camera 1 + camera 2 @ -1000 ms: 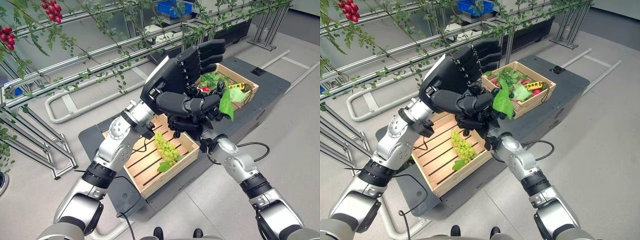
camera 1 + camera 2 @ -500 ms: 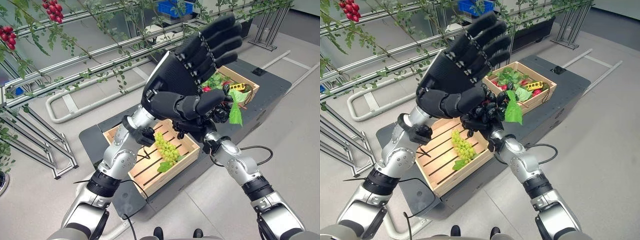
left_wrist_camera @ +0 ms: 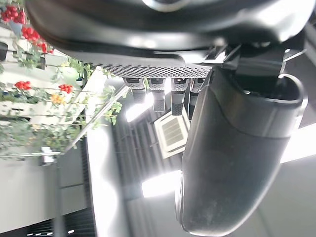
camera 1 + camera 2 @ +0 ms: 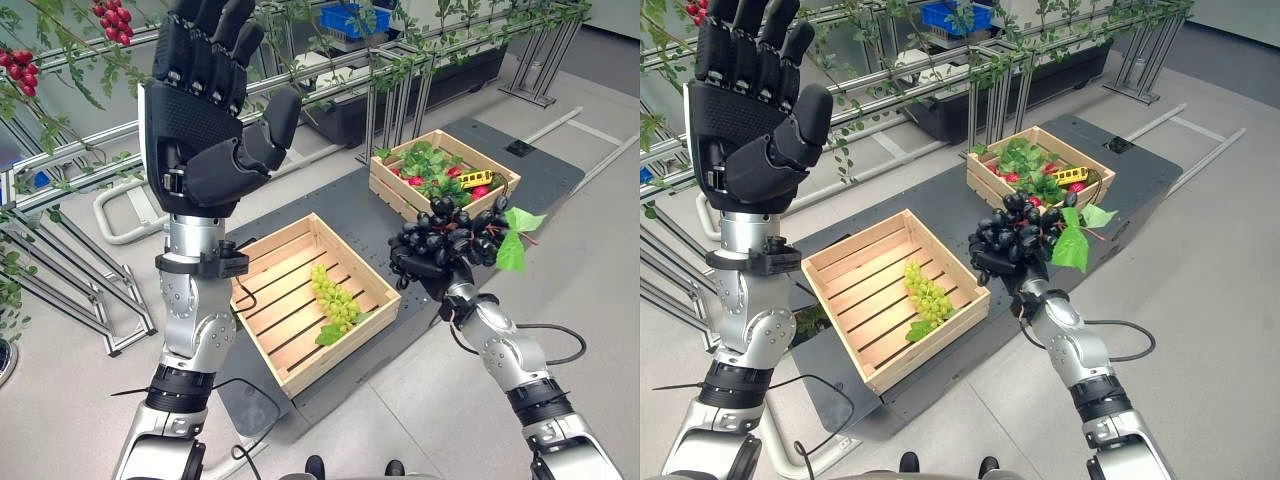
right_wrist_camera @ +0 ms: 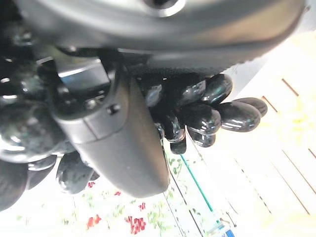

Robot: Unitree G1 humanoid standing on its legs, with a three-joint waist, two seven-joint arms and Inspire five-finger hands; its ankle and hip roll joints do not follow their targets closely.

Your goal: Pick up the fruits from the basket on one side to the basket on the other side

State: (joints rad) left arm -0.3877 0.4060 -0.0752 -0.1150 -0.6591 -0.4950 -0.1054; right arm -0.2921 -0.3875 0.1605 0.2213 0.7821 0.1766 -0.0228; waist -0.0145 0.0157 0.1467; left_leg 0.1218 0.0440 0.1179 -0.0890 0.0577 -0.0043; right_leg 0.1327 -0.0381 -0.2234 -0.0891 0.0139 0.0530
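Mid-transfer, carry phase. Right robot hand (image 4: 432, 262) clenched around dark grape bunch (image 4: 452, 228), palm up, bunch sitting on top with a green leaf (image 4: 514, 238) hanging off the far side. Right wrist view confirms: thumb and fingers wrapped round glossy dark grapes (image 5: 207, 111).

Bunch held in the air between the two crates, just beside the near corner of the far crate (image 4: 497, 168) and off the right edge of the near crate (image 4: 330, 358). Not over either one. Far crate packed with leaves, red fruit and something yellow. Near crate holds one green grape bunch (image 4: 334, 296) on its slats, otherwise bare boards.

Left robot hand (image 4: 205, 120) raised high, released, fingers straight and spread, palm facing the camera, grasping nothing. Well clear of both crates.

Judgement: grape pick done, drop-off pending. Destination likely the far crate, given the contents. Next move needs a swing of the right robot hand to the robot's right until the bunch sits above the far crate, then a wrist roll and lowering before release.

Risk: bunch resting on an upturned palm, loose grapes may fall off during roll. Best kept low over the crate before opening.
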